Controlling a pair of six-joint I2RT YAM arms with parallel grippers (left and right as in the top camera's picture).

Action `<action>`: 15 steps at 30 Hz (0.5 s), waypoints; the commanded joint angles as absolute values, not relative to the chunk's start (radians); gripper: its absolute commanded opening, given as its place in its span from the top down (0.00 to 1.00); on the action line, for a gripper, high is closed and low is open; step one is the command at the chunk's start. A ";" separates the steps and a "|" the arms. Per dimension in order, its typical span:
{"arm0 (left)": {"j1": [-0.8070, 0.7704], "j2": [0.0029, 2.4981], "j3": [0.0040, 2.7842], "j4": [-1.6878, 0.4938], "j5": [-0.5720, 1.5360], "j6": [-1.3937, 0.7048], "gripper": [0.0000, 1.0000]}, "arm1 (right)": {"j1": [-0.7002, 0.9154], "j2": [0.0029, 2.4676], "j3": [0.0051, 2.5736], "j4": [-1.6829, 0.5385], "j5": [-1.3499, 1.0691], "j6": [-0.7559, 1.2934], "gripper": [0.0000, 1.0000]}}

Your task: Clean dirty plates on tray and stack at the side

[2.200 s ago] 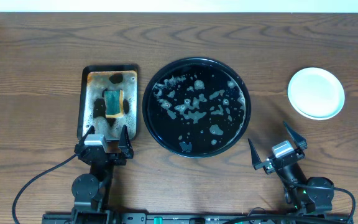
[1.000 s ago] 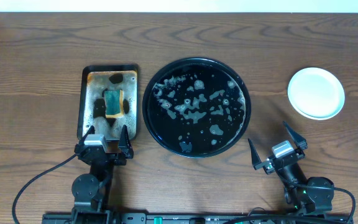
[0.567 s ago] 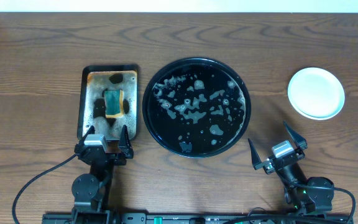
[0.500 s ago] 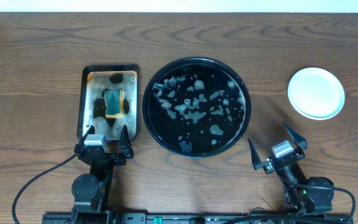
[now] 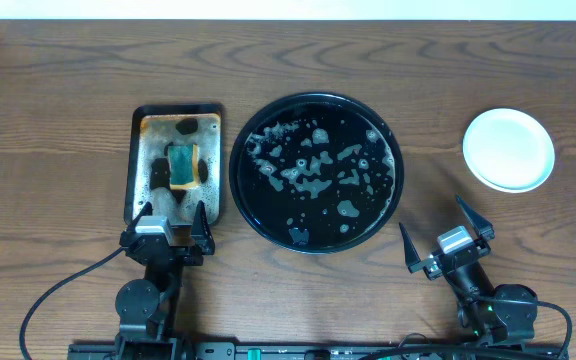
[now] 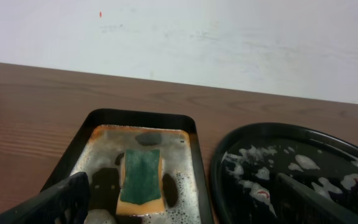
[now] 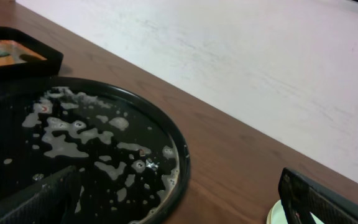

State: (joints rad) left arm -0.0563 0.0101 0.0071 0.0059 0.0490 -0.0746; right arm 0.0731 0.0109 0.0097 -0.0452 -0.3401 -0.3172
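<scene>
Left gripper [image 5: 171,212] — jaws spread wide and holding nothing, it rests just short of the near edge of the small rectangular tray [image 5: 178,110]. In that tray the sponge [image 5: 182,166] lies green face up in rusty suds.

Right gripper [image 5: 431,214] — jaws likewise spread wide and empty. It sits near the front right of the tray [image 5: 264,214] without touching it.

The tray carries only patches of foam and water; no plate rests on it. The plates [image 5: 509,150] sit on the table [image 5: 48,120] at the far right, well apart from the tray. From above only one pale disc shows, so the count in the stack cannot be confirmed.

Handling, as judged: each plate is stiff, light and shallow, and probably wet and therefore slippery. Grip at the rim, one finger above and one beneath; the flat face offers no purchase. Lower gently, since stacked plates can chip or slide.
</scene>
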 commanded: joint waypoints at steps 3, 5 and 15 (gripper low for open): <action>-0.060 0.004 0.004 0.001 0.040 -0.076 0.07 | 0.067 0.008 0.006 -0.045 -0.340 -0.300 0.01; -0.060 0.004 0.004 0.001 0.040 -0.076 0.07 | 0.067 0.008 0.005 -0.045 -0.341 -0.300 0.01; -0.060 0.004 0.004 0.001 0.040 -0.076 0.07 | 0.067 0.008 0.006 -0.045 -0.340 -0.300 0.01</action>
State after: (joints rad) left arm -0.0563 0.0101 0.0071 0.0059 0.0490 -0.0746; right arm 0.0731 0.0109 0.0097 -0.0452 -0.3401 -0.3172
